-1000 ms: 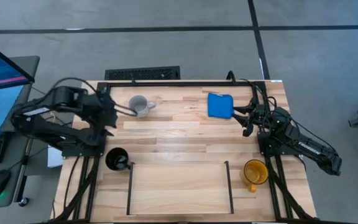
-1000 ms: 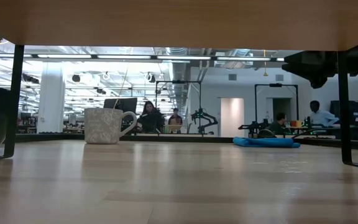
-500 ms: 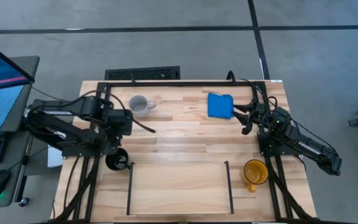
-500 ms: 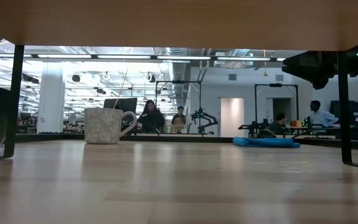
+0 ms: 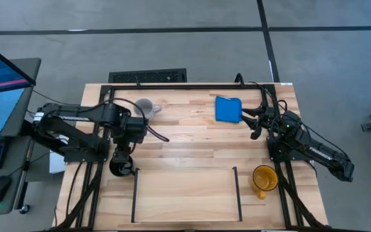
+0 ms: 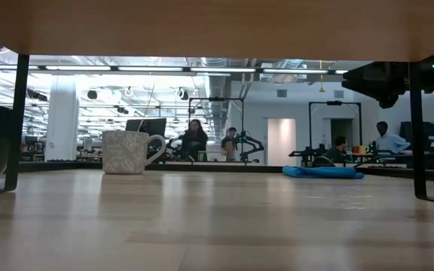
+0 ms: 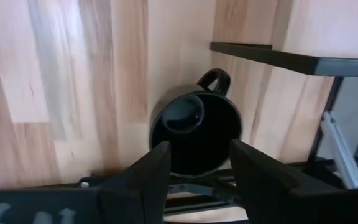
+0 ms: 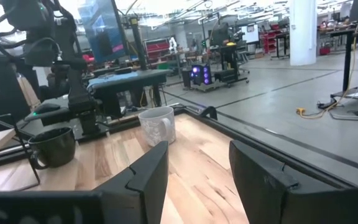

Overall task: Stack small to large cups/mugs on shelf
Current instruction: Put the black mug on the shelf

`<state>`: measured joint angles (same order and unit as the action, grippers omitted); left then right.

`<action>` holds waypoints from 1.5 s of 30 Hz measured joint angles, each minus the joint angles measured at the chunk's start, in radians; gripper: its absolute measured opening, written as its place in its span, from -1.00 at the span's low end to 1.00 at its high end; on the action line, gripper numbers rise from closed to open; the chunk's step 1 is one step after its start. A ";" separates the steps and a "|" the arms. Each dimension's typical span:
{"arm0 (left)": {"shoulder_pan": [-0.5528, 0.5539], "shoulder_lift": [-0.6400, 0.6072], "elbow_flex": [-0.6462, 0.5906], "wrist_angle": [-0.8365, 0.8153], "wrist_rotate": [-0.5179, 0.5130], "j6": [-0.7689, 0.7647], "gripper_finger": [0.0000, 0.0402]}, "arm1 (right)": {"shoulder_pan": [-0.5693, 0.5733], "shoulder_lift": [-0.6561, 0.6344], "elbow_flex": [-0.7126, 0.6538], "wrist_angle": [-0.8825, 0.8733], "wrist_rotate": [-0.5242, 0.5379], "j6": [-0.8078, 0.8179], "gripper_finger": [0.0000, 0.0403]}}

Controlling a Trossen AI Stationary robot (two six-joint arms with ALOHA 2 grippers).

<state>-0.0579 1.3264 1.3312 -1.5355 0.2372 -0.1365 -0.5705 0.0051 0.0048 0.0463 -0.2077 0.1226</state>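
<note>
The small black mug stands upright on the table by the left black bar of the wood shelf, near the table's left edge. My left gripper is open well above it, pointing down and touching nothing; it also shows in the high view. The pale grey-white mug stands at the far left, partly under my left arm. The yellow-orange mug stands right of the shelf's right bar. My right gripper is open and empty at the far right.
A blue square cloth lies at the far side, right of centre, just beside my right gripper. The shelf's two thin black bars stand upright near the front edge. A black metal frame runs along the table's far and side edges.
My left gripper has swung from the far left corner, beside the pale mug, toward the table's near edge and now points down over the black mug. The mugs and the cloth have stayed put.
</note>
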 joint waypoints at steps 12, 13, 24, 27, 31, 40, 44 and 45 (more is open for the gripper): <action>-0.003 -0.005 0.000 0.088 0.003 -0.115 -0.22 | 0.000 0.000 0.000 0.000 0.000 0.000 -0.04; -0.006 -0.004 0.000 0.088 0.002 -0.102 -0.22 | 0.000 0.000 0.000 0.000 0.000 0.000 -0.05; -0.129 -0.004 0.000 0.087 -0.058 0.068 -0.22 | 0.000 0.000 0.000 0.000 0.000 0.000 -0.05; -0.166 -0.004 0.000 0.087 -0.098 0.081 -0.22 | 0.000 0.000 0.000 0.000 0.000 0.000 -0.04; -0.191 -0.004 0.000 0.091 -0.124 0.065 -0.22 | 0.000 0.000 0.000 0.000 0.000 0.000 -0.05; -0.238 0.020 0.000 0.094 -0.157 0.064 -0.22 | 0.000 0.000 0.000 0.000 0.000 0.000 -0.05; -0.261 0.074 0.000 0.089 -0.159 0.072 -0.22 | 0.000 0.001 0.000 0.000 0.000 0.000 -0.04; -0.266 0.090 0.000 0.085 -0.156 0.073 -0.22 | 0.000 0.001 0.000 0.000 0.000 0.000 -0.04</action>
<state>-0.3241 1.4169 1.3315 -1.4502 0.0815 -0.0634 -0.5705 0.0059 0.0048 0.0467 -0.2077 0.1226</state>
